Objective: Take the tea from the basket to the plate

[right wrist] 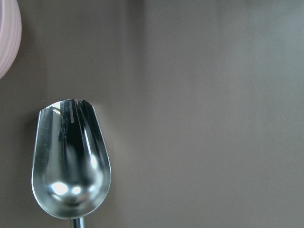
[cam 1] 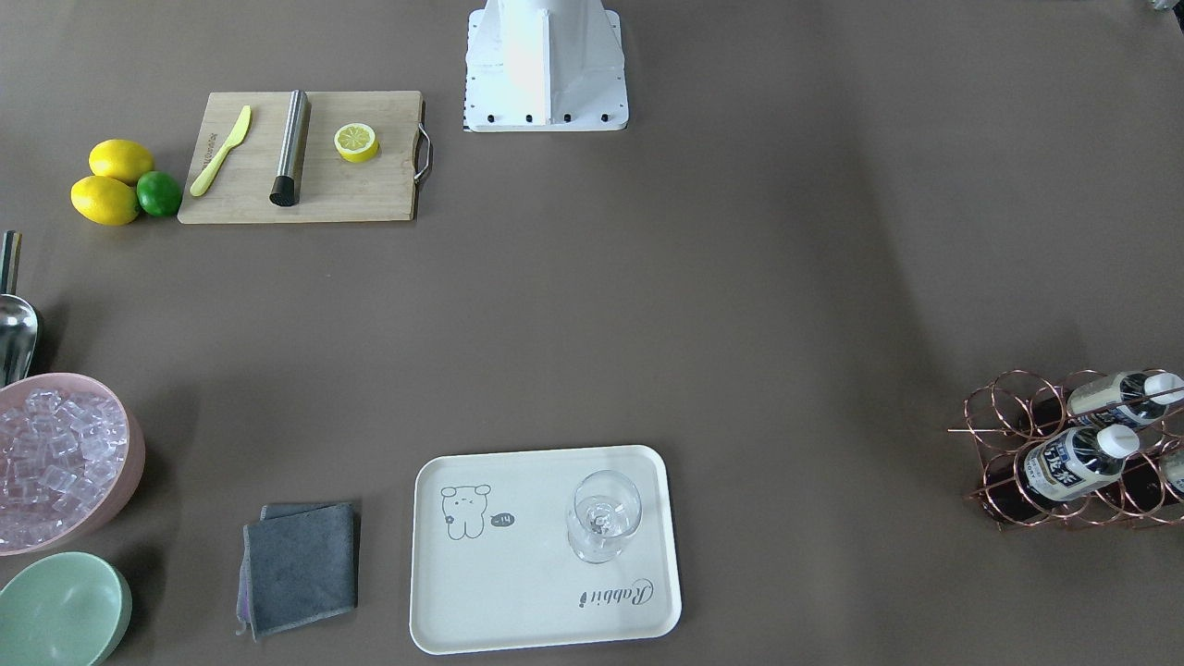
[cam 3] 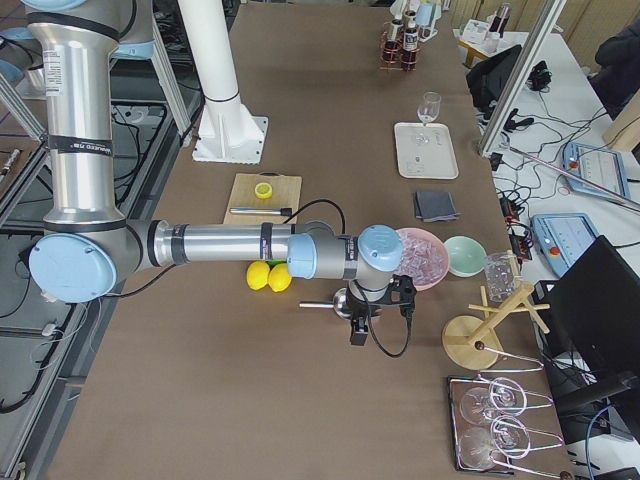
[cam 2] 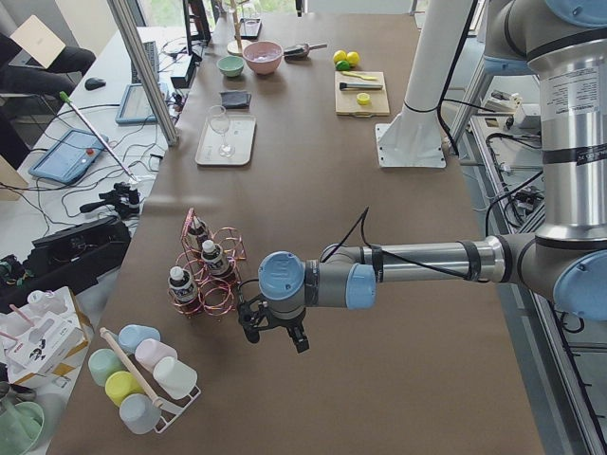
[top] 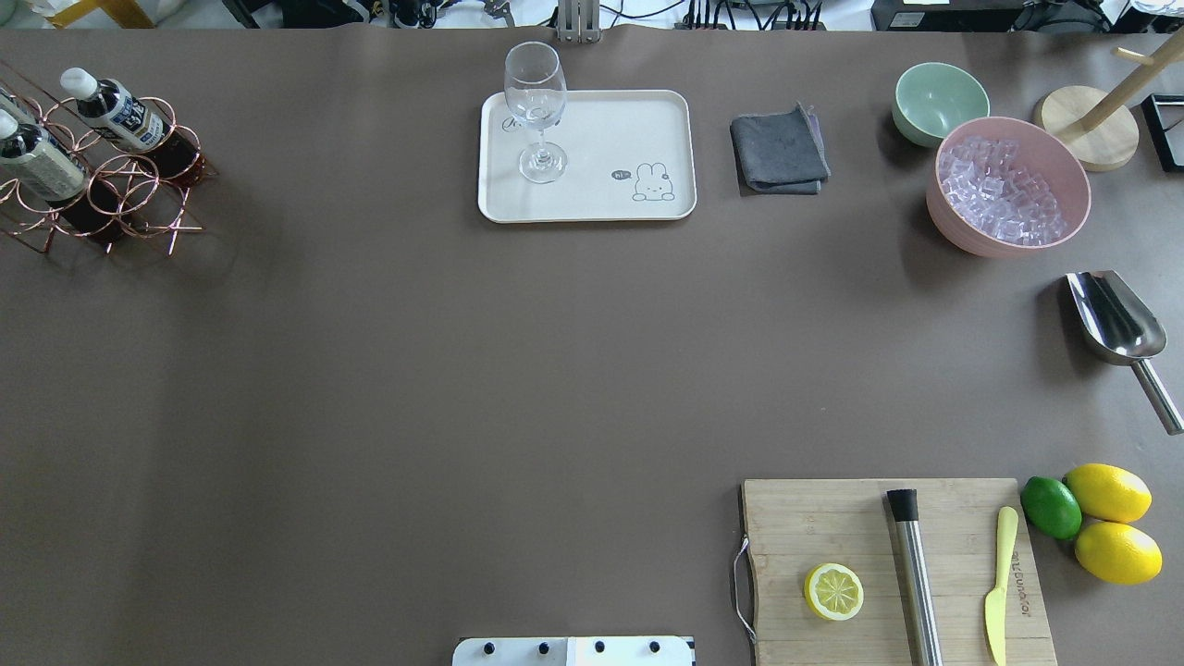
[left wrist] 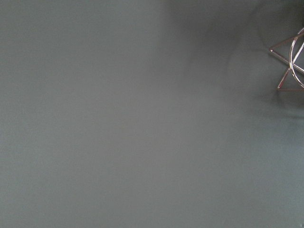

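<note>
We list: basket (cam 1: 980, 428), glossy copper-coloured wire; tea (cam 1: 1073, 461), clear shiny plastic with a smooth white cap; plate (cam 1: 518, 592), smooth cream, semi-matt. We note the wine glass (cam 1: 603, 513) as clear glossy glass, the cutting board (cam 1: 351, 190) as pale grained wood, the scoop (right wrist: 71, 161) as mirror-polished metal, the cloth (cam 1: 301, 564) as soft grey fabric, the table cover (cam 1: 740, 277) as matt brown, paper-like.

The basket (cam 1: 980, 428) is running off the front view's edge at 3 o'clock, so a third bottle (cam 1: 1177, 472) is showing only a sliver. The left hand (cam 2: 275, 336) and right hand (cam 3: 372, 325) are looking wide open. The scoop (right wrist: 71, 161) is losing its handle at 6 o'clock in the right wrist view.
</note>
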Controlling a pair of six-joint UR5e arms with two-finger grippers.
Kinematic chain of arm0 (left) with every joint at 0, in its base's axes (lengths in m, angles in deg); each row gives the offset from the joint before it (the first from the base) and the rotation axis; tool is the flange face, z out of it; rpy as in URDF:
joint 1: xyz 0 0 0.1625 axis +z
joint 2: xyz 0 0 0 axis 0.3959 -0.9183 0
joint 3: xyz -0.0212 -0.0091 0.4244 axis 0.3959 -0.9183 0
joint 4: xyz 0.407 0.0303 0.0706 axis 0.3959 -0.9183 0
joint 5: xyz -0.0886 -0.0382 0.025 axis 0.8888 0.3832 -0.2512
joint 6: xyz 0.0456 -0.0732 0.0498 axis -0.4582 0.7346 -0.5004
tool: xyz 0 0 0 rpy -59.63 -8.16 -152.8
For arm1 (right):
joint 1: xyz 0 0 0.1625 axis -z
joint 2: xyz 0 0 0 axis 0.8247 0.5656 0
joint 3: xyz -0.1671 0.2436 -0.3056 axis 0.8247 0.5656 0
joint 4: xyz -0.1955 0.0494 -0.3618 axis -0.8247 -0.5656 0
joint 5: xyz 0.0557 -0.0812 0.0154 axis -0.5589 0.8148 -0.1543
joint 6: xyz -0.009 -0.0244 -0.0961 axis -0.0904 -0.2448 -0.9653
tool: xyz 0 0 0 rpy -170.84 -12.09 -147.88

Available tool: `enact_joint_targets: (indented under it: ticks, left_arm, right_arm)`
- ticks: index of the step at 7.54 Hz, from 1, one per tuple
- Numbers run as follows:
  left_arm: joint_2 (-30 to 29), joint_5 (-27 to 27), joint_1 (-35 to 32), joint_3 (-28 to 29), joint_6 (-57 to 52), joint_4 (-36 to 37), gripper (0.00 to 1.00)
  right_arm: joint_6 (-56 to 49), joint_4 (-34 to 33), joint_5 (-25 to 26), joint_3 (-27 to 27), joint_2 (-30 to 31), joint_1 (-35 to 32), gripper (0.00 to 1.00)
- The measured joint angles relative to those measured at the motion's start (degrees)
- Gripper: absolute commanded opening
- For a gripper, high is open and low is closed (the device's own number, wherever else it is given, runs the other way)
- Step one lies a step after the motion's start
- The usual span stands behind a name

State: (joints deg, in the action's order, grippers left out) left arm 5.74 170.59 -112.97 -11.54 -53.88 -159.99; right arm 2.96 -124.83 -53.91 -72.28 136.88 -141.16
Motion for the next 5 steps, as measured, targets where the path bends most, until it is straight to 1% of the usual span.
enact_joint_targets:
  ticks: [3, 5]
  left_arm:
    - [-0.06, -0.16, -0.15, 0.31, 1.04, -0.01, 0.99]
    - [0.02, -0.09, -1.66, 0.27, 1.38, 0.15, 0.99]
  right_arm:
    - [-0.11, 0.0, -0.04, -0.16, 0.19, 0.0, 1.0]
    - [-0.18, 0.07, -0.05, -0.43, 0.22, 0.0, 1.0]
